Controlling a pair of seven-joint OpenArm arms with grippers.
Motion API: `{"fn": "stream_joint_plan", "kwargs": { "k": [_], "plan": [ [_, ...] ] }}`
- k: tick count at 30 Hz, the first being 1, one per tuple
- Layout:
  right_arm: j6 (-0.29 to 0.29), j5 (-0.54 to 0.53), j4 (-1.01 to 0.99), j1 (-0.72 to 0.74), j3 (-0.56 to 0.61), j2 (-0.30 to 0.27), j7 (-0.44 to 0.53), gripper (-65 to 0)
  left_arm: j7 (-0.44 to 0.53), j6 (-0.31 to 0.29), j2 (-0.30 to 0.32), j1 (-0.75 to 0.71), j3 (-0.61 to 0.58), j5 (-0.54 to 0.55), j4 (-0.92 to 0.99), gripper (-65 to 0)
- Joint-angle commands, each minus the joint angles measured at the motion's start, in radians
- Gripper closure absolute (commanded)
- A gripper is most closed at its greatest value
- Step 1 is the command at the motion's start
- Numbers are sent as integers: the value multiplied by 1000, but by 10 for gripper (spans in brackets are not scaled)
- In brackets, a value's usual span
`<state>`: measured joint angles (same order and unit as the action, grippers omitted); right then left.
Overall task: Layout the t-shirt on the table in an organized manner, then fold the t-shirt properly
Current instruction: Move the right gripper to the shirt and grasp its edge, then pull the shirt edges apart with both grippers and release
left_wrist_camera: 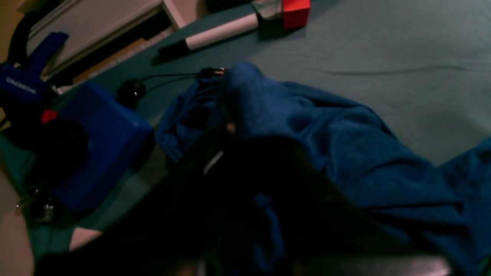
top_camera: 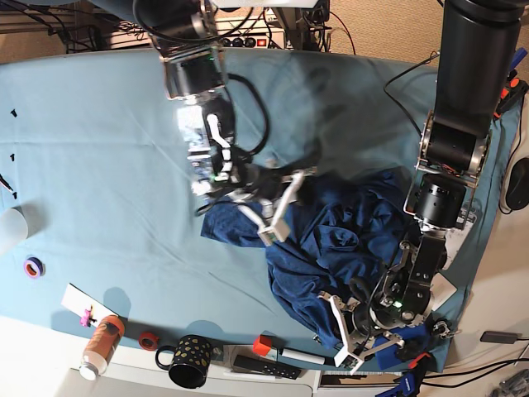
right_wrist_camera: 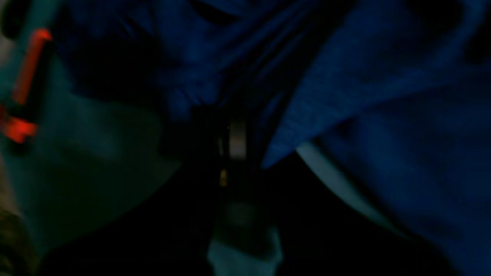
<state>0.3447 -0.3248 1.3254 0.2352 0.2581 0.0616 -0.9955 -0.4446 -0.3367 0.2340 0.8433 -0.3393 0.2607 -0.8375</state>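
The t-shirt (top_camera: 335,244) lies in a crumpled navy heap on the counter (top_camera: 99,165), bunched and creased rather than spread flat. At the t-shirt's upper left edge in the base view, the right gripper (top_camera: 277,217) is down on the cloth, its pale fingers (top_camera: 281,211) pressed into a fold; the right wrist view is dark and blurred, with blue fabric (right_wrist_camera: 345,96) crowding round the gripper (right_wrist_camera: 234,142), and it looks clamped on the t-shirt there. At the t-shirt's lower edge, the left gripper (top_camera: 357,335) sits right where the hem bunches up. In the left wrist view, cloth (left_wrist_camera: 326,145) drapes over and around the gripper's dark body (left_wrist_camera: 230,161), but whether it is closed or parted I cannot tell. Below the t-shirt, along the counter's near edge, stand a black mug with dots (top_camera: 188,361), a small red block (top_camera: 262,344), a red ring of tape (top_camera: 148,340) and an orange bottle (top_camera: 98,345) lying on its side. Well to the left of the t-shirt a purple ring (top_camera: 33,267) rests on the teal covering. Beside the left gripper, a blue boxy object (left_wrist_camera: 99,142) shows in the left wrist view.
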Motion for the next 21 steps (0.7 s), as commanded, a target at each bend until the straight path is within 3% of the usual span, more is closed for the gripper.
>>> {"fn": "stream_joint_plan", "kwargs": {
  "k": [1,4,6,9,17,21],
  "plan": [
    [-13,61,56,16,-5,-29,-48,0,23,4,8,43,6,-12,-17,0],
    [-39,183,222,14,-5,-105,-109,0,23,5,16,43,6,-34,-17,0],
    [-92,282,319,6,-5,-161,-113,0,23,6,19,43,6,-34,-17,0],
    [-114,393,449,-26,-5,-232,-130,0,23,34,28,43,6,-34,-17,0],
    [-148,701,811,-185,-5,-357,-126,0,18,52,48,40,6,-34,-17,0],
    [-152,768,1009,-298,-5,-403,-111,0,6,51,55,31,6,-33,-17,0]
  ]
}}
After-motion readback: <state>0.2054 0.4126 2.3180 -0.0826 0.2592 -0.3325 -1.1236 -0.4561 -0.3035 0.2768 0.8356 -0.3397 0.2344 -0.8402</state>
